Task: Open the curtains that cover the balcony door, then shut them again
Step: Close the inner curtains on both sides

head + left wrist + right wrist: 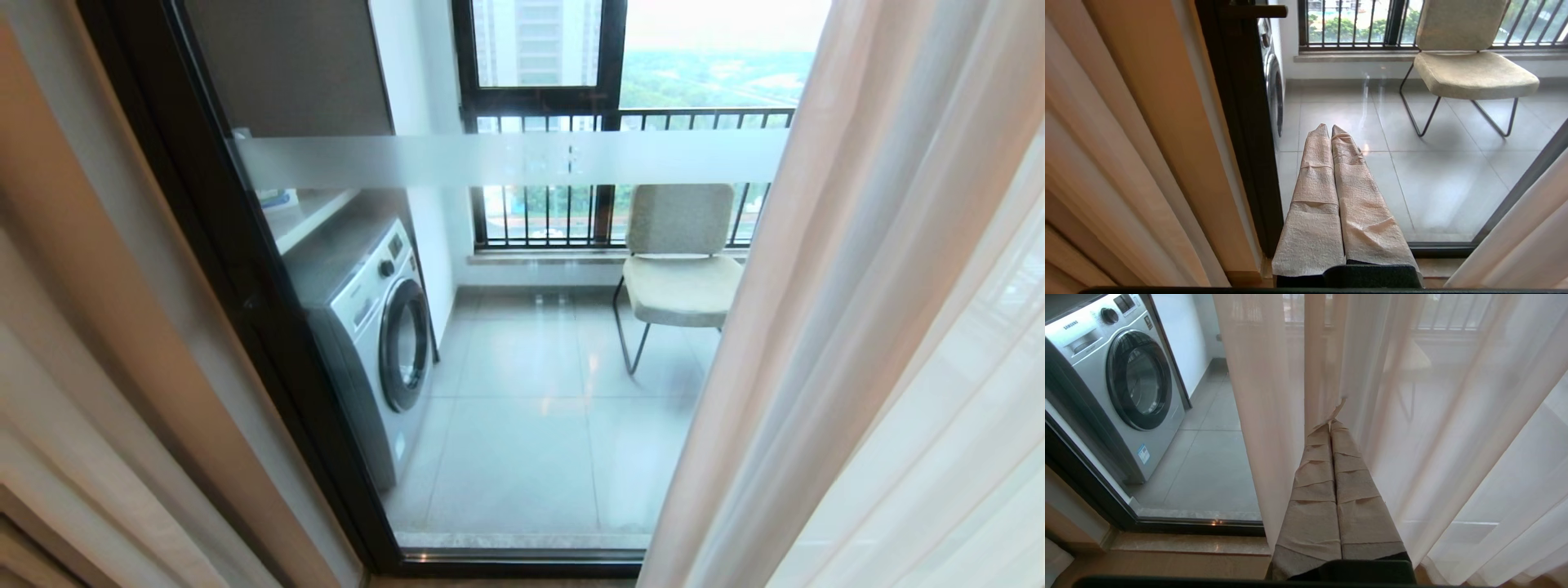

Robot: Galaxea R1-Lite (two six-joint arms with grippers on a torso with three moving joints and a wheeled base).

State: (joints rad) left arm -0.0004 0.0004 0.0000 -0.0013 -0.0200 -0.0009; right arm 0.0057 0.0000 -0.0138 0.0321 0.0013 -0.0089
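The balcony door point(522, 159) is clear glass with a frosted band, set in a black frame point(245, 286). The curtains stand parted. Beige-tan panels point(98, 367) hang at the left and a sheer white panel point(857, 327) covers the right part of the glass. Neither gripper shows in the head view. My left gripper point(1329, 127) is shut and empty, pointing at the glass beside the door frame point(1241, 122) and the beige curtain point(1126, 143). My right gripper point(1330, 424) is shut, its tips right at the folds of the sheer curtain point(1453, 437). Whether cloth is pinched cannot be told.
Behind the glass stand a washing machine point(367, 318) at the left and a beige chair point(678, 269) on the tiled balcony floor, before a railed window point(571, 216). A stone threshold point(1188, 543) runs along the door's foot.
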